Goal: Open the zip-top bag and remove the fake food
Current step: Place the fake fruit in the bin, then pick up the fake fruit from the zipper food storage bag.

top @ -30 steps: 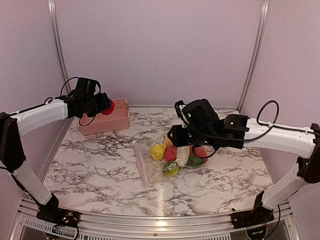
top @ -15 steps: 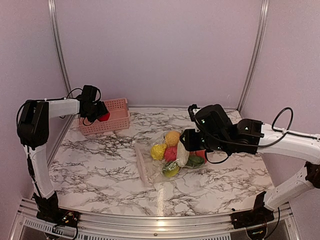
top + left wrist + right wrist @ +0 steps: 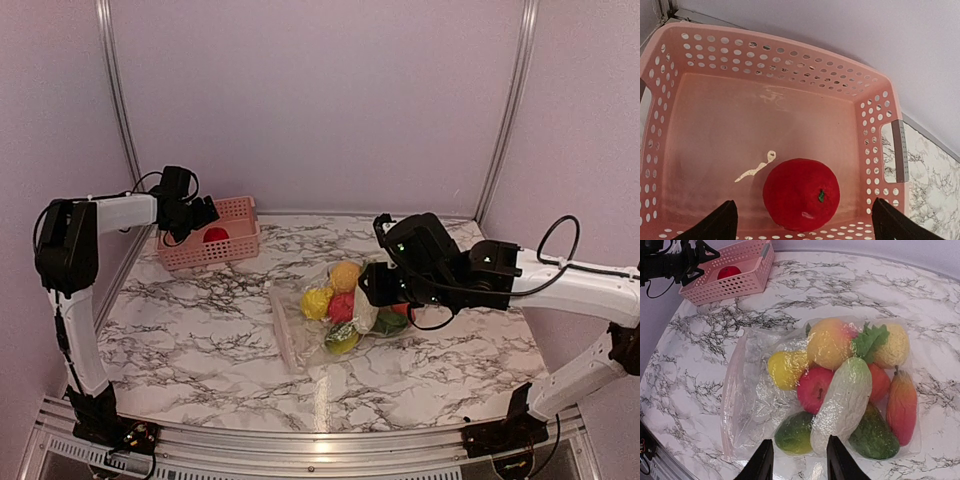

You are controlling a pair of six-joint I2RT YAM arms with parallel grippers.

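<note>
— Where do we see the zip-top bag (image 3: 747, 390)?
— Mid-frame in the top view, lying flat on the marble surface (image 3: 200, 330), with the fake food (image 3: 840, 400) packed into its right end. Our right end effector (image 3: 799, 462) hangs over it, fingers apart, gripping nothing.
— And our left end effector (image 3: 805, 227)?
— Upper left, above the pink basket (image 3: 765, 55), fingers spread wide and empty. One red toy fruit (image 3: 801, 195) lies in the basket.
</note>
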